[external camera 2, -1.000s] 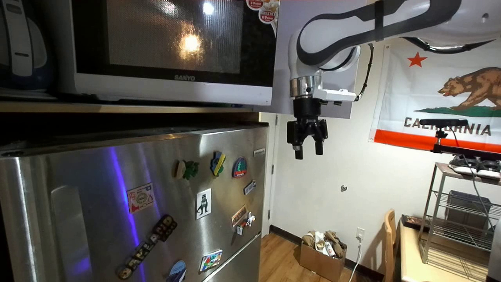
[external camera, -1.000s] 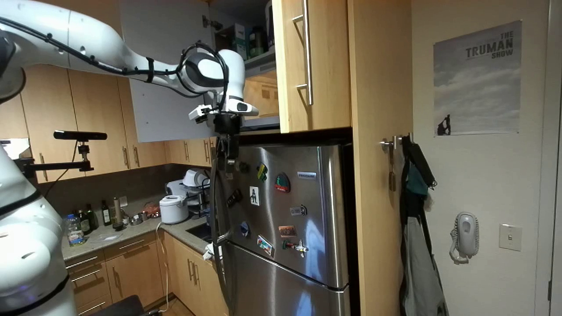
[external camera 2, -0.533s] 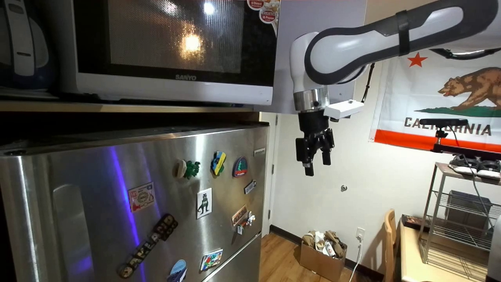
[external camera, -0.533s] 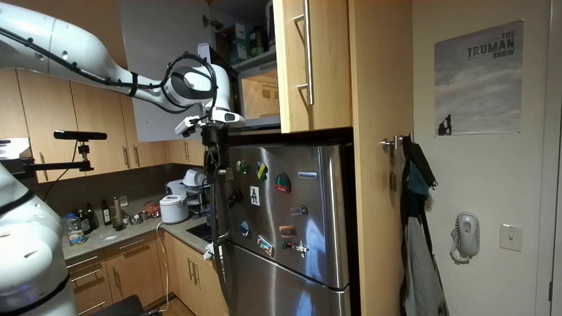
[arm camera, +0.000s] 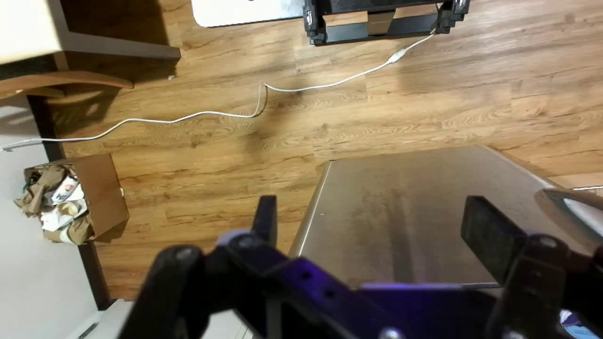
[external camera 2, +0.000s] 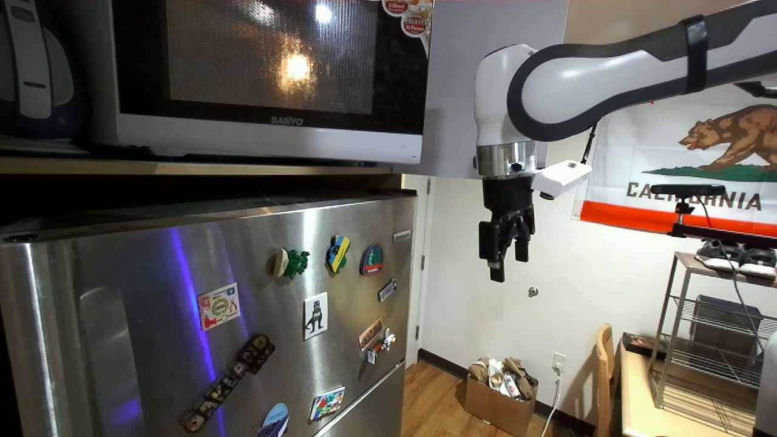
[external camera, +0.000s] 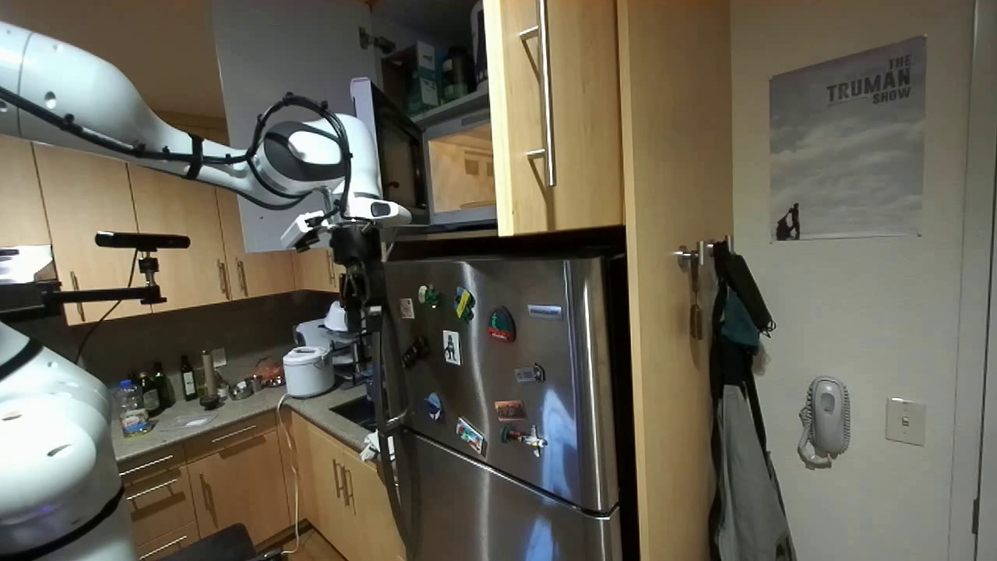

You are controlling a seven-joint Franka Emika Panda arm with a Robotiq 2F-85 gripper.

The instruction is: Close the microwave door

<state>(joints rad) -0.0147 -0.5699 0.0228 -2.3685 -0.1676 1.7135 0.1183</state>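
The microwave door stands open, swung out from the lit microwave (external camera: 461,173). In an exterior view, its light edge and dark inner side (external camera: 402,160) show just behind the arm's wrist. In an exterior view, its dark window and light lower frame with the SANYO name (external camera 2: 273,67) face the camera, cut off at the top. My gripper (external camera 2: 509,267) points down, open and empty, to the right of the door and lower than its bottom edge. It also shows in an exterior view (external camera: 363,318) beside the fridge. In the wrist view the gripper (arm camera: 370,207) has its fingers wide apart; the door is out of view.
The steel fridge (external camera: 506,374) with magnets stands below the microwave. A cabinet door (external camera: 561,117) with a bar handle is open beside the microwave; a grey panel (external camera: 296,125) stands open behind the arm. A cardboard box (external camera 2: 501,403) is on the floor.
My arm and gripper have moved away from the fridge and microwave and somewhat lower. The open microwave door, partly hidden by the arm before, now shows. The door has not visibly moved.
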